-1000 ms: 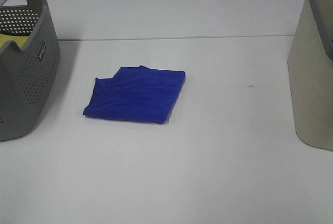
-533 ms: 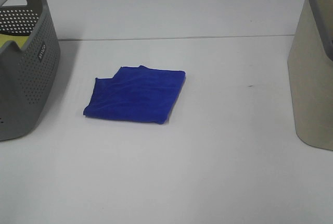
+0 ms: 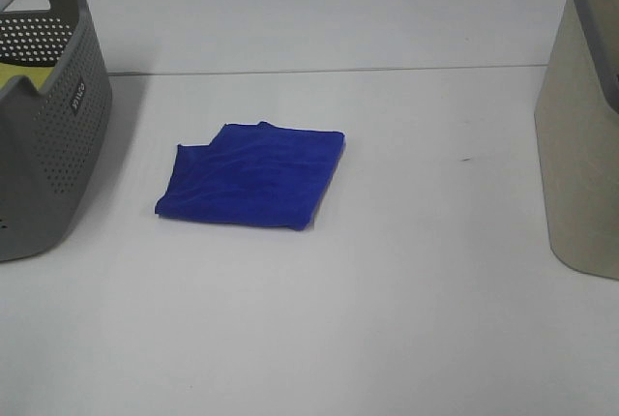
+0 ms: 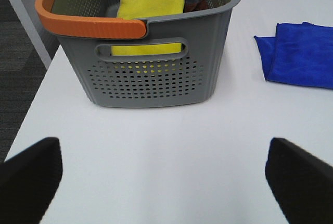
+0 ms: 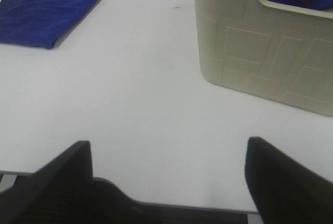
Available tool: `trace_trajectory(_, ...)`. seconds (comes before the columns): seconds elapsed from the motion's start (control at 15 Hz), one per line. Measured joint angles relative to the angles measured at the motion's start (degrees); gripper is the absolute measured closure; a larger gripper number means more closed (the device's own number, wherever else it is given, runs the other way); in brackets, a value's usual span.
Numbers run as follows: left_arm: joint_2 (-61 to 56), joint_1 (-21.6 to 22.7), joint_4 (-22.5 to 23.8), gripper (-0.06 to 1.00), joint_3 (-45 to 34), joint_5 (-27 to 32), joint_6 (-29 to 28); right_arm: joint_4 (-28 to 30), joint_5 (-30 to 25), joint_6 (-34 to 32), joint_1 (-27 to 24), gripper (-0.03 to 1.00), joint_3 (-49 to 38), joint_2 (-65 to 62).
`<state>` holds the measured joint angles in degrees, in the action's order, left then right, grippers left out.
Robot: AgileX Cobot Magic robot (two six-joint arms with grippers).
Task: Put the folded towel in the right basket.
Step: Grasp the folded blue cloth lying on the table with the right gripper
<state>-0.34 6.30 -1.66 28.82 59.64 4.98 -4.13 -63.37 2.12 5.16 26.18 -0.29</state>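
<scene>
On the tabletop (image 3: 406, 290), well apart from the beige basket (image 3: 580, 135), the folded blue towel (image 3: 253, 177) awaits pickup, left hand (image 4: 165, 174) and right hand (image 5: 174, 177) spread wide, empty.

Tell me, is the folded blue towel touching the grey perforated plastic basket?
Apart. The exterior high view shows bare white table between the blue towel and the grey basket.
</scene>
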Motion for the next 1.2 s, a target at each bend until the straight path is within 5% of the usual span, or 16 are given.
trace_trajectory(1.2, 0.0, 0.0, 0.0, -0.04, 0.0, 0.0, 0.0, 0.0, 0.0, 0.0, 0.0, 0.13, 0.0, 0.0)
